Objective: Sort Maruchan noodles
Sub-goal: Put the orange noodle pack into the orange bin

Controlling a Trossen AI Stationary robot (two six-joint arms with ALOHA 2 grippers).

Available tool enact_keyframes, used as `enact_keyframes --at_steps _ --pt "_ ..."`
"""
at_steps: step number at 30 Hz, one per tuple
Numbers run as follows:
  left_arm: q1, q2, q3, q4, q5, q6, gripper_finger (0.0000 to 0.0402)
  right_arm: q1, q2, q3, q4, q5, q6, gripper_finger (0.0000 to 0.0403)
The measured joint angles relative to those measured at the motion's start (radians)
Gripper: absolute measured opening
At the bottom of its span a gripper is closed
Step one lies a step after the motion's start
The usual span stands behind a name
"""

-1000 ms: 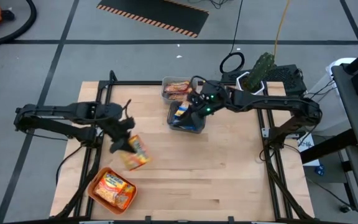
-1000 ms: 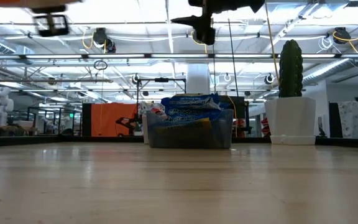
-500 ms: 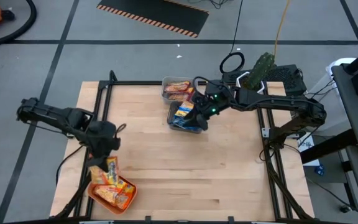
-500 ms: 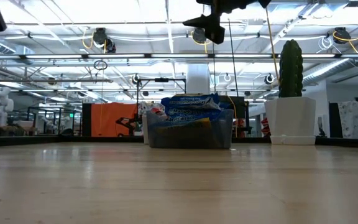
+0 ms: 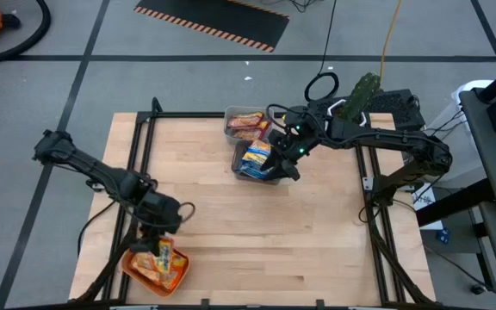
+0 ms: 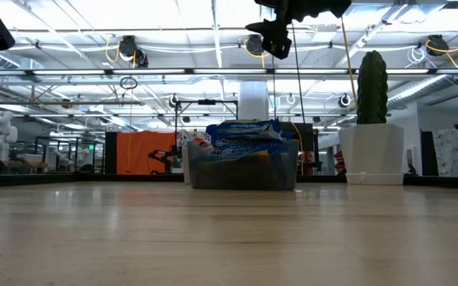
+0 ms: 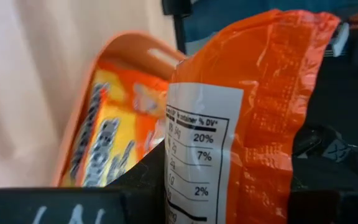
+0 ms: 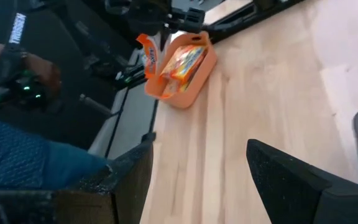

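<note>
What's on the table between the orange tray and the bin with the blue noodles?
Nothing. In the high view, only bare wooden table lies between the orange tray and the bin of blue packets.

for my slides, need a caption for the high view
Left gripper holds an orange noodle packet over the orange tray; right gripper open beside the bins.

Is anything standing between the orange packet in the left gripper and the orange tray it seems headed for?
Nothing visible does. The left gripper holds the orange packet directly over the orange tray, which already holds similar packets.
</note>
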Motion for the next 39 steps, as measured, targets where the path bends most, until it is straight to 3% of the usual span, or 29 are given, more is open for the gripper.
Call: enact_keyframes --at_steps 8,13,24,29,39 --pt "-0.053 0.139 0.000 0.091 0.050 -0.108 0.0123 -0.054 0.000 0.000 -0.084 -0.136 -0.079 0.0253" --pt "-0.100 0.173 0.000 0.103 0.015 -0.159 0.0162 -0.080 0.000 0.000 -0.090 -0.225 -0.077 0.0253" --pt "-0.124 0.190 0.000 0.085 -0.040 -0.287 0.0249 -0.111 -0.052 -0.002 -0.106 -0.190 -0.094 0.0253" --pt "-0.126 0.182 0.038 0.080 -0.072 -0.330 0.0261 -0.125 -0.063 -0.002 -0.093 -0.164 -0.105 0.0253" --pt "-0.156 0.180 0.143 -0.015 -0.246 -0.326 0.0271 -0.147 -0.065 -0.001 -0.073 -0.162 -0.108 0.0253"
